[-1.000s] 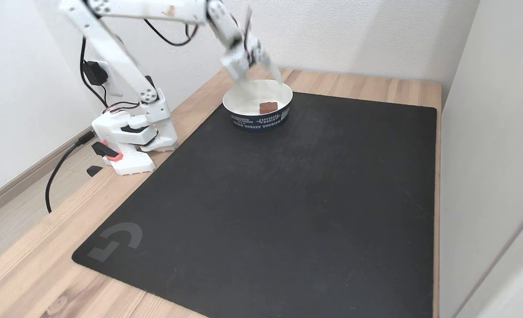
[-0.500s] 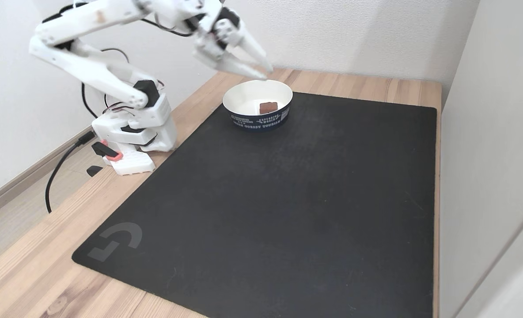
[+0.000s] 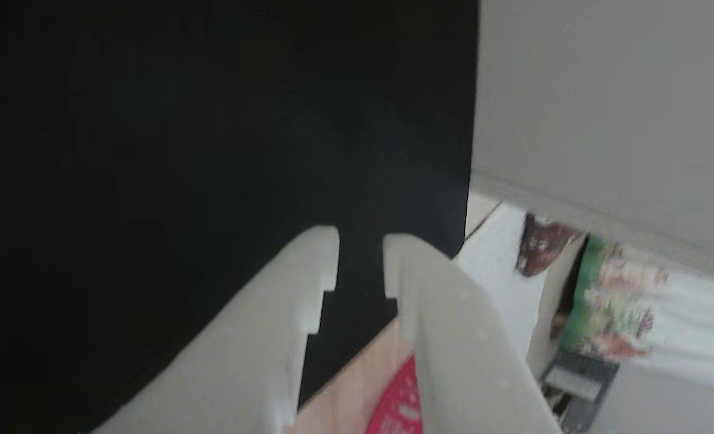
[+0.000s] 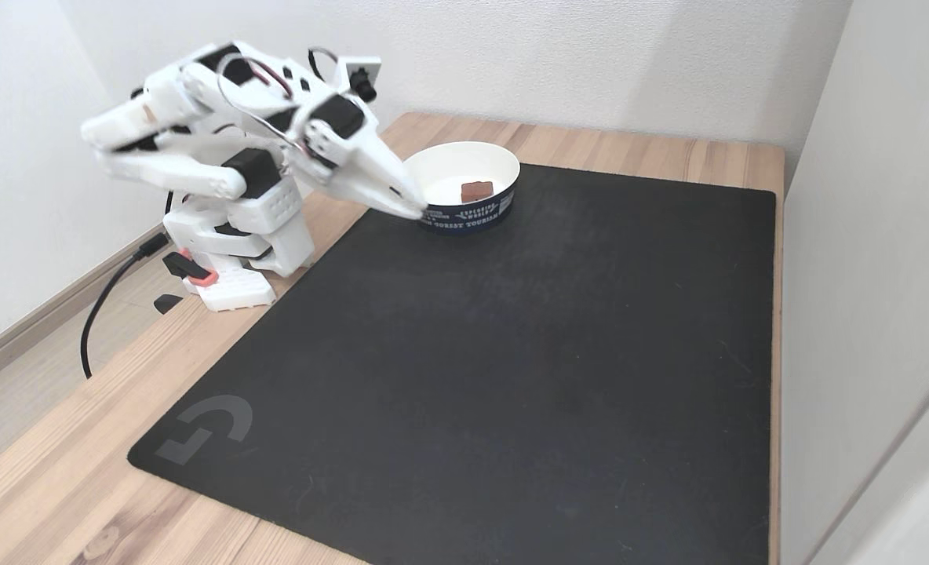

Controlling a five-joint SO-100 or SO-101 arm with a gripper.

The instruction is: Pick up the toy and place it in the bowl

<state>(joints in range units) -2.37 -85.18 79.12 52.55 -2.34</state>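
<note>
A pale wood-grain worktop (image 4: pixel 49 479) is carrying a broad matte black mat (image 4: pixel 511 353). At the mat's far corner, the round, glossy white bowl (image 4: pixel 453 161), ringed by a dark printed band, is holding the toy (image 4: pixel 476 190), a small reddish-brown block lying on its smooth floor. The white plastic hand (image 4: pixel 413 210) is hanging just left of the bowl, empty, its fingers (image 3: pixel 309 265) fully shut.
</note>
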